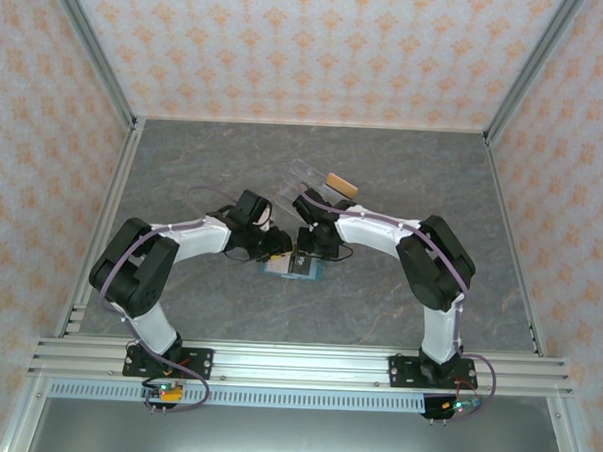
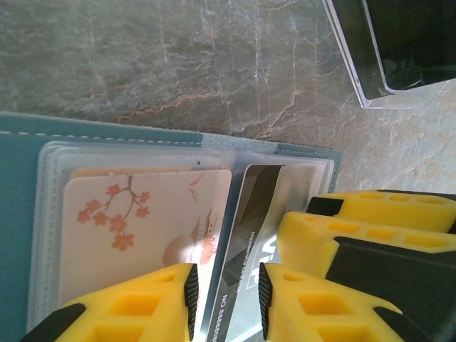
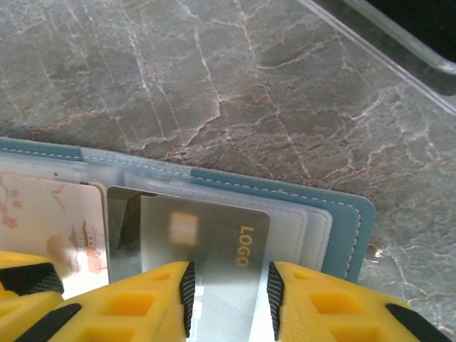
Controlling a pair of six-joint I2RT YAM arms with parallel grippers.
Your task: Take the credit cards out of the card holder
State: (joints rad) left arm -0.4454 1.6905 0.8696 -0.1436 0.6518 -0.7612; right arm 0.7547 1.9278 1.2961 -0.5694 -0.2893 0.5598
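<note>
Two cards show under my fingers in the card holder (image 1: pixel 292 270), which lies open on the grey, white-veined table (image 1: pixel 398 310), boxed in by pale wallpaper (image 1: pixel 289 45) with orange motifs. My right gripper (image 3: pixel 229 286) hovers over one end of the holder, jaws slightly apart above a silver card (image 3: pixel 214 231) (it reads LOGO). My left gripper (image 2: pixel 225 288) has a dark-striped card (image 2: pixel 251 214) in its gap; pinched or not, I cannot tell. Just beyond the holder stands a clear acrylic stand (image 1: pixel 309 182).

Card holder (image 3: pixel 356 228): soft matt teal material, stitched edge, with clear glossy plastic sleeves (image 2: pixel 53 214). Card (image 3: pixel 214 235): smooth silvery plastic with a sheen. Table (image 3: pixel 214 85): smooth, grey marbled stone look. Stand (image 2: pixel 406 94): clear acrylic.
</note>
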